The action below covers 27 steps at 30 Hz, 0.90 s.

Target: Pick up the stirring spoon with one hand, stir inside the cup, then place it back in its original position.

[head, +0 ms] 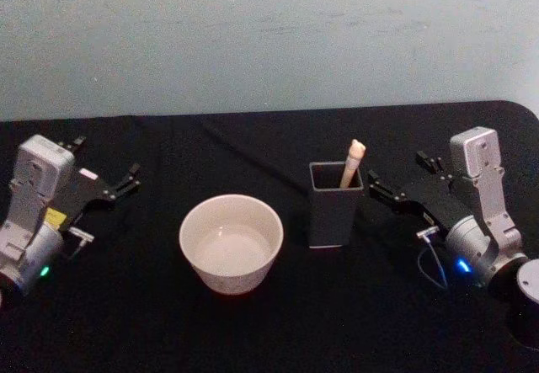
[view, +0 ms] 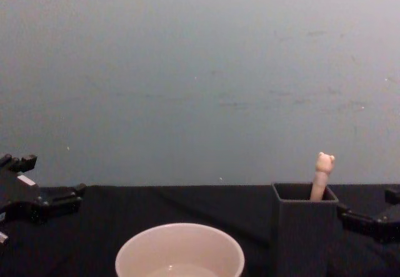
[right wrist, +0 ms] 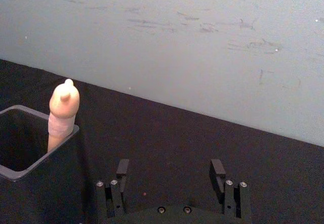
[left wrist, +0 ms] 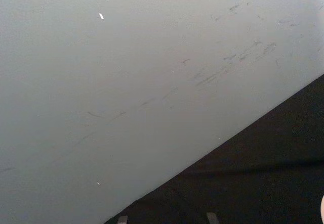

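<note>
Stirring spoon (head: 353,161): standing in the dark grey square holder (head: 335,217), beige handle leaning toward the holder's far right corner, bear-head top (view: 324,162) clear of the rim; metal bowl and neck hidden inside. Untouched by either gripper.

Holder: upright on the black surface (head: 253,331), right of centre, just to the right of the cup and apart from it. In the right wrist view, one corner of the holder (right wrist: 30,183) close to the camera, with the handle tip (right wrist: 63,114) rising above its rim.

Cup (head: 231,242): wide, round, cream-white, upright on the surface a little left of centre; inside pale, contents not discernible. In the chest view, rim (view: 180,250) low in the foreground.

Right gripper (head: 386,193): low over the surface just to the right of the holder, pointing past it, not touching; jaws spread, both fingertips (right wrist: 217,169) visible well apart in the right wrist view, nothing between them.

Left gripper (head: 128,181): at the left side of the surface, well apart from the cup, pointing inward; jaws spread, holding nothing. In the chest view, at the left edge (view: 62,200).

Backdrop: plain pale grey-blue wall (head: 269,36) with faint scuffs behind the surface
</note>
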Tool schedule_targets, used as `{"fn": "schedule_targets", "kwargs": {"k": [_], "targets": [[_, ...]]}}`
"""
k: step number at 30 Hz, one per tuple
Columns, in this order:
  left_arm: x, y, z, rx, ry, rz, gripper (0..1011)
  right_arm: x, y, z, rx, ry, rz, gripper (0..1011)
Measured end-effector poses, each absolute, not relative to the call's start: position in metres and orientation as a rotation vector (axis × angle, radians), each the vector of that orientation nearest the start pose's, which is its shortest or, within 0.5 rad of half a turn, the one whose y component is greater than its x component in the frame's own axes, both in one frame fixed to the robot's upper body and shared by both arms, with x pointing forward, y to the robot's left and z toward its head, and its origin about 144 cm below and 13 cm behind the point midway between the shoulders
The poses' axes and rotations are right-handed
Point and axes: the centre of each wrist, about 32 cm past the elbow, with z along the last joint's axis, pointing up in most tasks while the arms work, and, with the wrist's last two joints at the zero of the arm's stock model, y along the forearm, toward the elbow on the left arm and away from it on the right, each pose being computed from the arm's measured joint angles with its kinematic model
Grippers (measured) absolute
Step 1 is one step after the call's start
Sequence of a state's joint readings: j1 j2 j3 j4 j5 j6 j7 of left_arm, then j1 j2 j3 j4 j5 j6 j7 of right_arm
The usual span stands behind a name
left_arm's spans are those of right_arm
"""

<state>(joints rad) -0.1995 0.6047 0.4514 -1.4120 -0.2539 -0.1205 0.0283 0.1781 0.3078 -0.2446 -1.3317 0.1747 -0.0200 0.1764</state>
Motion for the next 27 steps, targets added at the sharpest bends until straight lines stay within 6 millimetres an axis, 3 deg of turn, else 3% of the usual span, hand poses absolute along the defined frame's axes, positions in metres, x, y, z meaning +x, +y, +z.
{"fn": "schedule_targets", "kwargs": {"k": [27], "targets": [[0.4886, 0.3097, 1.1398, 0.304, -0.285, 1.248, 1001, 0.5011, -0.2677, 1.1234, -0.200, -0.042, -1.222, 1000]]}}
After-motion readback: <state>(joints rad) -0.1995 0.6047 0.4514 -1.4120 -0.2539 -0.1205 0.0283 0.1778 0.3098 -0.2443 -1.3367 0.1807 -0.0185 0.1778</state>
